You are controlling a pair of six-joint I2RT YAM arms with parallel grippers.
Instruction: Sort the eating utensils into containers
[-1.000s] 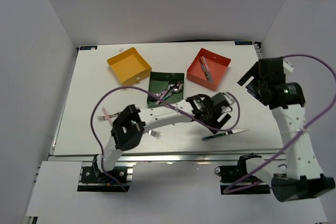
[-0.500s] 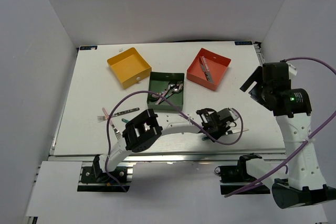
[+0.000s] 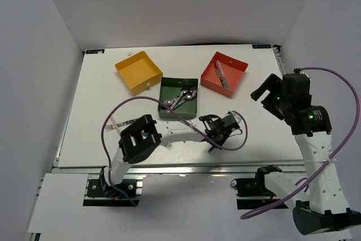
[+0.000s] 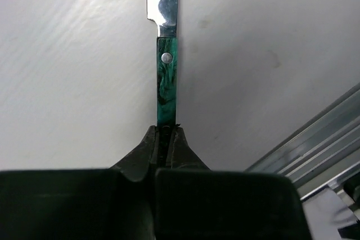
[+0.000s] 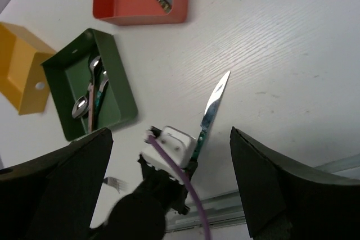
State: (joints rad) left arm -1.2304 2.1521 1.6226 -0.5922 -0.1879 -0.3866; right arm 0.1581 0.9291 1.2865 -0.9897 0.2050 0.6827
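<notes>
My left gripper (image 3: 217, 134) is shut on the teal-green handle of a knife (image 4: 167, 82). The shiny blade (image 5: 215, 102) points away from the fingers (image 4: 183, 144) over the white table. The right gripper (image 3: 266, 91) hangs open and empty above the table's right side, well apart from the knife. Of the containers, the yellow tray (image 3: 131, 77) shows nothing inside. The dark green tray (image 3: 167, 87) holds spoons (image 3: 184, 95). In the red-orange tray (image 3: 239, 67) lies a knife (image 3: 221, 75). Forks lie loose near the left arm: one with a pink handle (image 3: 115, 123) and one by the front edge (image 3: 167, 145).
The left arm stretches low across the front of the table, its purple cable (image 3: 141, 101) looping over the green tray's corner. A metal rail (image 5: 253, 209) runs along the near table edge just beside the held knife. White walls enclose the table.
The left gripper came down over the knife near the front edge and shut on its handle, then drew back to the left. The right arm shifted slightly and stayed open.
</notes>
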